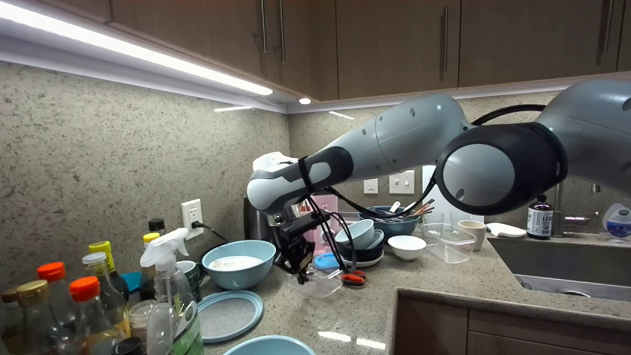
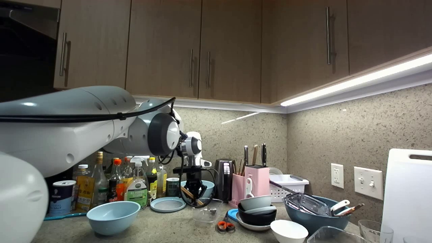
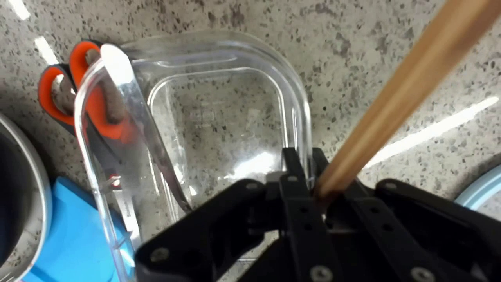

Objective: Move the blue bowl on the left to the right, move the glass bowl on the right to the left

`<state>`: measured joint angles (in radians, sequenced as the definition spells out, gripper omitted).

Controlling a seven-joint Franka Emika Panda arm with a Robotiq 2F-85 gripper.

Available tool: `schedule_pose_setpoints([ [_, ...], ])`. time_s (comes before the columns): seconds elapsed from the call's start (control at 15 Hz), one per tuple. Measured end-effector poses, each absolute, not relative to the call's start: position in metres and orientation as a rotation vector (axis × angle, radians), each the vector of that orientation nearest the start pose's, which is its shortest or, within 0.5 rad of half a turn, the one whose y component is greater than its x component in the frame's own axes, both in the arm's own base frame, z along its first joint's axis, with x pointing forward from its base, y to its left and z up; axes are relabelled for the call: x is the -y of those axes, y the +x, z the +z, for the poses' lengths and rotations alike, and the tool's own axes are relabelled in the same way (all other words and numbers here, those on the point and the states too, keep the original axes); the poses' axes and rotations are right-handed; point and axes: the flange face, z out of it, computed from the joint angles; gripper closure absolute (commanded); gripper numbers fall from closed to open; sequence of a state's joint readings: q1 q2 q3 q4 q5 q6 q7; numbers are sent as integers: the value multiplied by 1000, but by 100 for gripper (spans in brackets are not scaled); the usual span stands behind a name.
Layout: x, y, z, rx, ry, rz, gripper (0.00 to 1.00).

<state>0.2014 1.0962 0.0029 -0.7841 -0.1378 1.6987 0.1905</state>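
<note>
The glass bowl (image 1: 323,286), see-through with rounded corners, stands upright on the counter; it also shows in an exterior view (image 2: 204,214) and the wrist view (image 3: 219,102). My gripper (image 3: 307,156) has one fingertip inside and one outside its rim, close together with the rim between them. A wooden stick (image 3: 399,102) also lies between the fingers and slants up. A metal utensil (image 3: 146,121) leans over the bowl's opposite rim. A blue bowl (image 2: 113,217) stands at left in an exterior view; its rim also shows at a bottom edge (image 1: 270,345). The arm hides part of the glass bowl.
Another blue bowl (image 1: 239,264) holds white contents. Orange-handled scissors (image 3: 54,94) lie beside the glass bowl. Stacked bowls (image 2: 258,209), a white bowl (image 2: 288,231) and a larger clear container (image 1: 451,244) stand nearby. A blue lid (image 2: 167,205) and bottles (image 2: 116,180) stand toward the wall.
</note>
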Motion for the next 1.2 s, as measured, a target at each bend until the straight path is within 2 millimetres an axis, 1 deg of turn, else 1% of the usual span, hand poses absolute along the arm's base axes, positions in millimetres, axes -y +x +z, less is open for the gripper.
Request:
schedule_pose_setpoints([
  [0.13, -146, 760, 246, 62, -3300, 292, 97],
  [0.27, -147, 760, 247, 46, -3298, 296, 97],
  [0.33, -147, 760, 248, 44, -3298, 292, 90],
  [0.53, -145, 761, 252, 39, -3302, 280, 90],
  [0.6, -144, 761, 253, 39, -3302, 279, 97],
  [0.73, -144, 761, 253, 39, -3302, 280, 97],
  [0.87, -149, 760, 247, 46, -3282, 288, 97],
  [1.07, -157, 759, 235, 58, -3242, 258, 97],
  [1.2, -156, 759, 234, 47, -3213, 235, 97],
])
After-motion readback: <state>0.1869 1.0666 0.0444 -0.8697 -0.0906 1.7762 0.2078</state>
